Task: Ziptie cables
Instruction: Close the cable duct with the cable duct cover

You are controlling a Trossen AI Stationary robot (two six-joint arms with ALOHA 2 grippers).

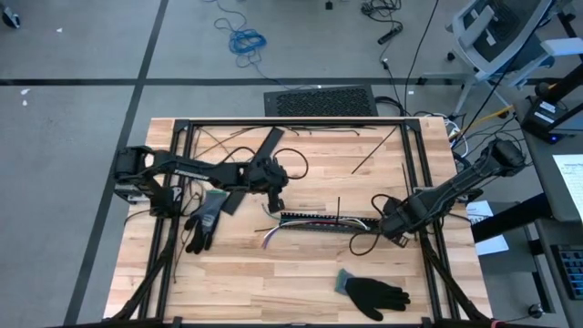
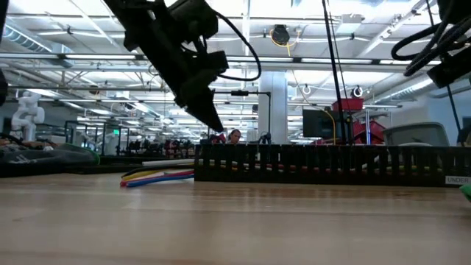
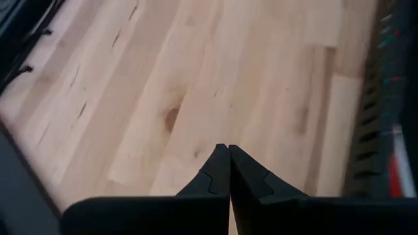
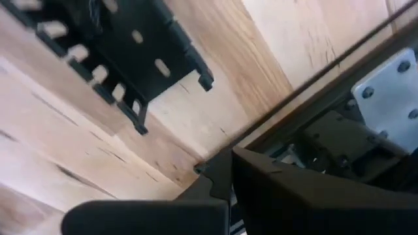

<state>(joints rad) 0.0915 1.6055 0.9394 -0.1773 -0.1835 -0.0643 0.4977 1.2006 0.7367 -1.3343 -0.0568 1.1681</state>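
Grippers both clenched on nothing, cables not yet gathered.

I judged this an approach step: the cables (image 1: 273, 237) lay loose in the black slotted strip (image 1: 323, 223) at centre frame of the high view, their coloured ends spilling out at its left end, and a black tie was on them, its tail sticking up. My left gripper (image 1: 276, 202) hung just above and left of that strip end, near the wire ends but apart from them, fingers pressed together and empty in the wrist view. My right gripper (image 1: 390, 228) sat by the strip's right end, also shut on nothing. Next move, as I read it, called for reopening a claw and dropping onto the bundle or the tie.
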